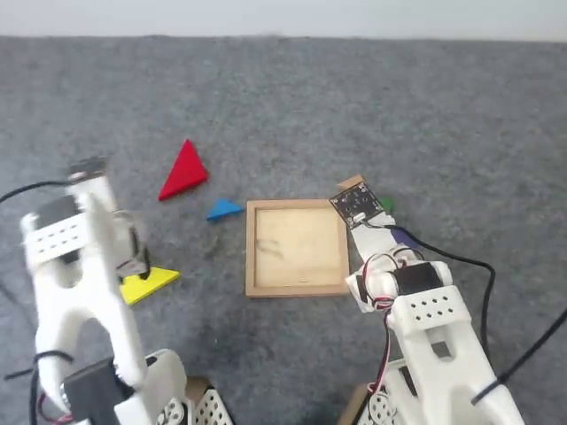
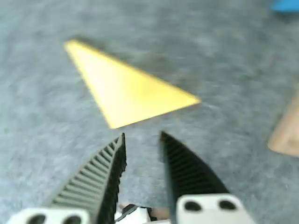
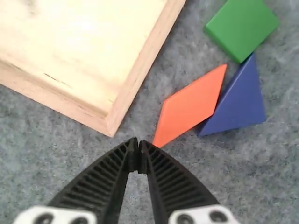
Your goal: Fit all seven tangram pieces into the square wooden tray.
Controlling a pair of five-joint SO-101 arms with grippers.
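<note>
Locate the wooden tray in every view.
High view: tray at centre.
Left wrist view: its tan corner, apparently, past the yellow triangle.
Right wrist view: its corner, beside the orange piece.
Shared landmarks: light blue triangle (high, left wrist); green square (high, right wrist).

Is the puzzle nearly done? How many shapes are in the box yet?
None yet. The tray holds no pieces. Nothing is in hand: the left end effector is open near the yellow triangle, and the right end effector is shut on nothing beside the orange piece. Left to place: those two, the red triangle, light blue triangle, green square and dark blue triangle.
</note>
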